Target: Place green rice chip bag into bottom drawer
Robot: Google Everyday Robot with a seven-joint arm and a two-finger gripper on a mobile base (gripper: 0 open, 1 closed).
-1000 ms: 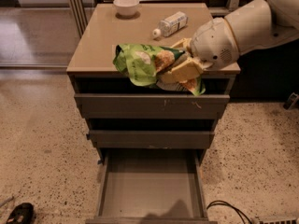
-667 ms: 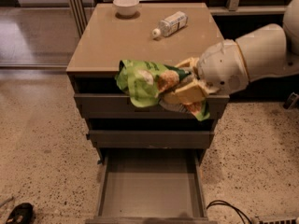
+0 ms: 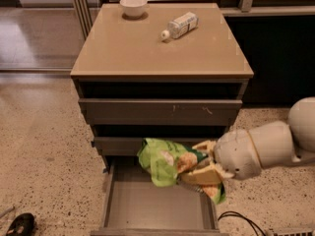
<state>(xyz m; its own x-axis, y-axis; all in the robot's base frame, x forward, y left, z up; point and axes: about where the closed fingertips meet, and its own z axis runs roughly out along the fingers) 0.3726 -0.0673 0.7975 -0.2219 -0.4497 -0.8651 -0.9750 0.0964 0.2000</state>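
The green rice chip bag (image 3: pixel 165 162) is a crumpled bright-green foil bag held over the back right part of the open bottom drawer (image 3: pixel 147 208), just below the middle drawer front. My gripper (image 3: pixel 203 165) comes in from the right on a thick white arm and is shut on the bag's right end, its tan fingers (image 3: pixel 205 175) pinching the foil. The bag hangs in the air above the drawer's flat grey floor.
A cabinet top (image 3: pixel 123 48) carries a white bowl (image 3: pixel 133 6) at the back left and a lying clear plastic bottle (image 3: pixel 180 25). The scratched top drawer front (image 3: pixel 157 111) is closed. A black cable (image 3: pixel 241 219) lies on the speckled floor at the lower right.
My gripper has carried the green bag down from the cabinet's top edge to just above the open bottom drawer.
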